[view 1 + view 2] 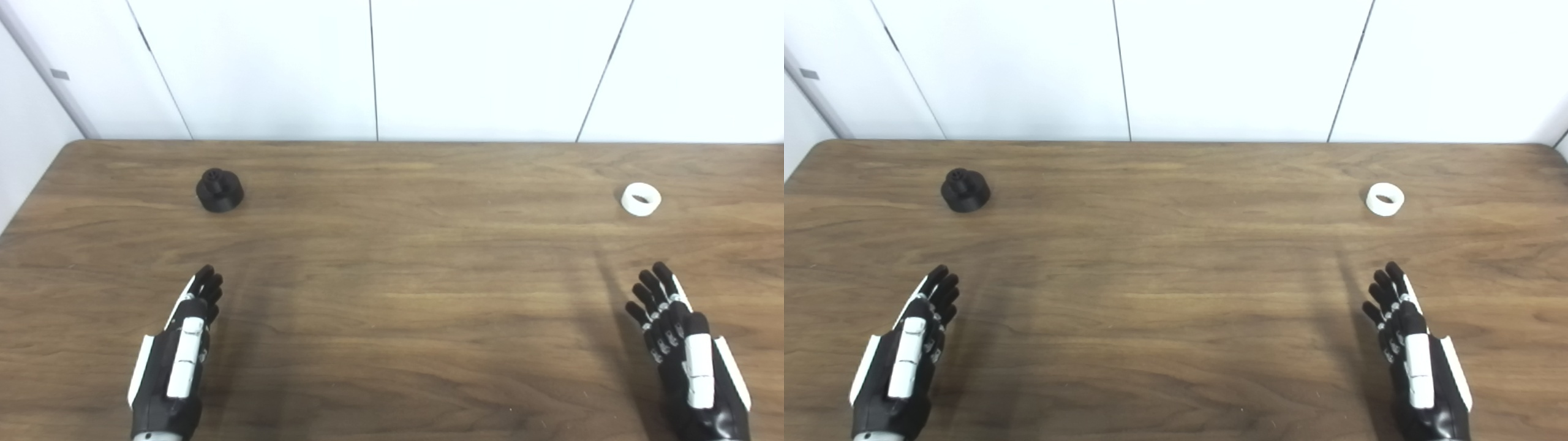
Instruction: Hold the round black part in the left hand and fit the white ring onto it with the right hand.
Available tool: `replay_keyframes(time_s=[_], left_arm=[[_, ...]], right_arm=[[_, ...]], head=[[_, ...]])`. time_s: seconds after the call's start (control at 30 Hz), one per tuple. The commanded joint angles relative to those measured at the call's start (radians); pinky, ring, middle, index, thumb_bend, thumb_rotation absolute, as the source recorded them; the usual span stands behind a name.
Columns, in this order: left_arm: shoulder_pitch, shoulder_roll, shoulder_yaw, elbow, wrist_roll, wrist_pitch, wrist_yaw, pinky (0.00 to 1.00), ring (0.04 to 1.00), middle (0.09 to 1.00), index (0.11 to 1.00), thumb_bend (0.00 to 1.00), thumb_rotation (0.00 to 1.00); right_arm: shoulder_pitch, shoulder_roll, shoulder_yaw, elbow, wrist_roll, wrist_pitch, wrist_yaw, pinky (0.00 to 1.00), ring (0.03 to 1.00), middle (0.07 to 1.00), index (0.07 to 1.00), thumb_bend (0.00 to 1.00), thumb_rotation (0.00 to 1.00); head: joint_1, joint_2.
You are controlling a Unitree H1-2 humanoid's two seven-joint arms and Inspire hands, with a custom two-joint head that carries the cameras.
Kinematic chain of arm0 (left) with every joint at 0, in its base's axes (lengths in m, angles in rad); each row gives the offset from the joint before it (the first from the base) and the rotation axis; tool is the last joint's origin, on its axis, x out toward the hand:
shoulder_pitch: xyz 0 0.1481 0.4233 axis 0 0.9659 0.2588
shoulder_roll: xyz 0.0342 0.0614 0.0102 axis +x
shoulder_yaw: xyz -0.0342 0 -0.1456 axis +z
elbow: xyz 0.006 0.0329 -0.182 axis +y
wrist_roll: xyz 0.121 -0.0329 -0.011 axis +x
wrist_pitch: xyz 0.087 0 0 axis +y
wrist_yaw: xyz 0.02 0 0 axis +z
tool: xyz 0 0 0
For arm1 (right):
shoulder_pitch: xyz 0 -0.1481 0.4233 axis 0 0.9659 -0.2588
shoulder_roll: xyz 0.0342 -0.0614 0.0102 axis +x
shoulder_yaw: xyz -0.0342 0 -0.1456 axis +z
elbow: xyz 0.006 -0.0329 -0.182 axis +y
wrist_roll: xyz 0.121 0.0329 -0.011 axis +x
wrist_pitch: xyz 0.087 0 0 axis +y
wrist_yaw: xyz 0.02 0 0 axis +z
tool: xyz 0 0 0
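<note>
The round black part (219,190) stands on the wooden table at the far left, a knob on its top. The white ring (640,199) lies on the table at the far right. My left hand (180,349) is open and empty near the front edge, well short of the black part. My right hand (683,343) is open and empty near the front right, well short of the white ring. Both hands have their fingers stretched forward. The same scene shows in the right eye view: black part (964,190), ring (1385,199), left hand (909,349), right hand (1415,349).
The wooden table (392,257) runs the full width of the view, and its far edge meets a white panelled wall (392,67). The table's left corner is rounded.
</note>
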Motion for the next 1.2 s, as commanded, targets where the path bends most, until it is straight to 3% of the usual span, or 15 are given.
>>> replay_keyframes(time_s=[0.0,0.43,0.67,0.8,1.07,1.17], left_arm=[[-0.002,-0.008,0.006,-0.033,-0.005,-0.03,-0.003,1.0,0.976,0.954,0.956,0.65,0.83],[0.006,-0.009,0.004,-0.035,0.007,-0.037,-0.007,1.0,0.969,0.945,0.953,0.67,0.83],[0.008,-0.045,-0.004,-0.01,0.033,-0.07,0.017,0.95,0.933,0.912,0.919,0.65,0.79],[0.022,-0.038,-0.033,-0.006,0.053,-0.078,0.009,0.99,0.978,0.95,0.956,0.6,0.85],[0.031,-0.042,-0.068,0.025,0.076,-0.116,0.01,1.0,0.997,0.978,0.968,0.57,0.87],[0.027,-0.045,-0.076,0.039,0.087,-0.13,0.014,0.99,0.99,0.975,0.96,0.58,0.86]], right_arm=[[-0.004,-0.004,-0.008,-0.02,0.012,-0.037,0.001,0.95,0.97,0.967,0.977,0.62,1.0],[0.004,-0.005,-0.008,-0.023,0.007,-0.034,-0.001,0.94,0.964,0.97,0.973,0.64,1.0],[0.007,-0.022,-0.013,0.012,0.014,-0.066,0.017,0.96,0.975,0.972,0.982,0.61,1.0],[0.008,-0.021,-0.015,0.024,0.023,-0.068,0.02,0.95,0.968,0.965,0.989,0.62,1.0],[-0.001,-0.031,-0.012,0.076,0.029,-0.126,0.035,0.96,0.996,0.999,1.0,0.64,1.0],[-0.007,-0.034,-0.016,0.101,0.021,-0.148,0.035,0.93,0.966,0.99,1.0,0.58,1.0]], head=[[0.001,0.001],[0.027,-0.013],[0.126,-0.07],[0.168,-0.106],[0.236,-0.163],[0.249,-0.177]])
